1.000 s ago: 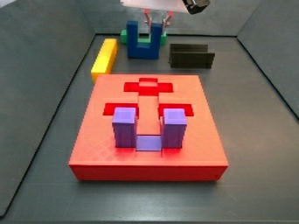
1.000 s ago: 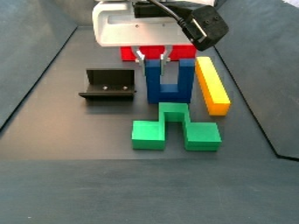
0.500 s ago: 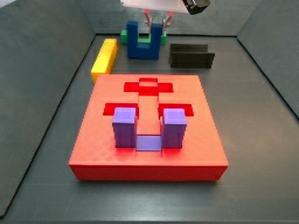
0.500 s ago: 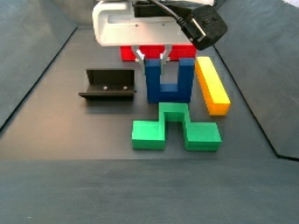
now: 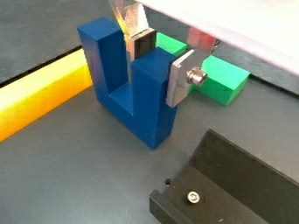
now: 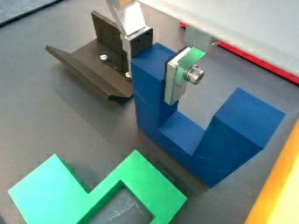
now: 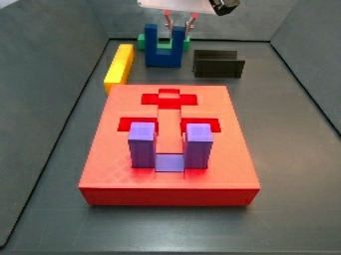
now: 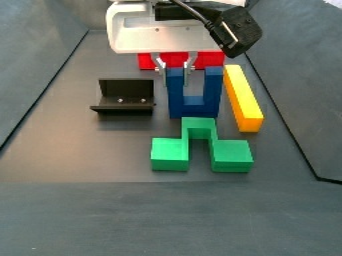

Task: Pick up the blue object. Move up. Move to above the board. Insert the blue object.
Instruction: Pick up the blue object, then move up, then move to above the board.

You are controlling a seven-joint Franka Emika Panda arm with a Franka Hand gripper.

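Two gripper (image 5: 163, 58) plates clasp matte blue object (image 5: 128, 87) prong.

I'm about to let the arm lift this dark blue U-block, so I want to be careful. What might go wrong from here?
1. The hand straddles only one prong of the blue object, off to one side, so the block may tilt or swing when lifted.
2. The green block and the yellow bar lie close by; a tilted block could knock them.
3. On the board a purple U-shaped block already fills one recess, so insertion there would be blocked.
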